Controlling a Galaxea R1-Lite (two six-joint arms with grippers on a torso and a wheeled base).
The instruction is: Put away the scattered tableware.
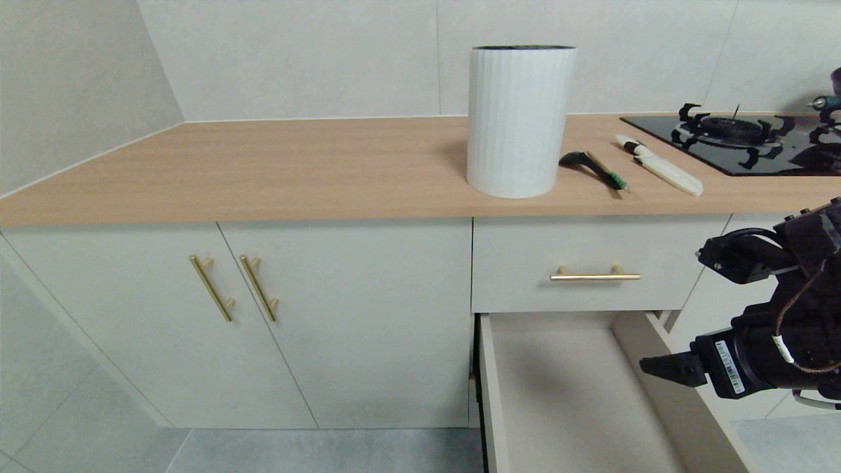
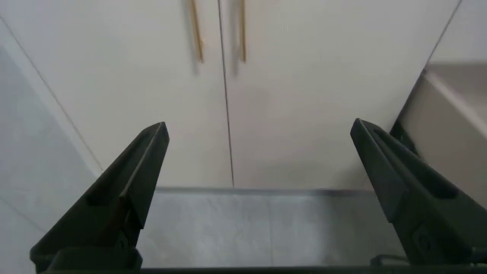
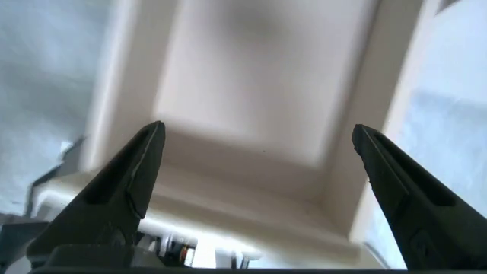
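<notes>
Judging by how they lie, the three utensils on the wooden table (image 1: 263,171) should all be light and stiff, but slim and low enough to skid when you close on them. The black spoon (image 1: 581,161) rests just beside the base of the tall white ribbed canister (image 1: 519,121), so take it along its thin handle, away from the canister wall. A thin stick with a green end (image 1: 608,172) lies against the spoon; it will probably roll, so pinch it across its middle. The white knife (image 1: 660,165) lies a little farther toward the black stove (image 1: 742,141); grip it at the banded handle end, since the smooth long end looks slippery and may be the blade. Your right hand (image 3: 256,128) is spread wide and holds nothing, hanging above the pulled-out lower drawer (image 1: 571,387), whose pale floor looks bare and flat. Your left hand (image 2: 258,124) is likewise wide and empty, low down, facing the cupboard doors (image 1: 263,315) with their brass handles and the grey tiled floor (image 1: 295,453). A shut drawer with a brass bar handle (image 1: 594,276) sits between the table and the open one. Pale tiled walls meet in a corner behind the table, and the smooth table gives little grip under the pieces.
</notes>
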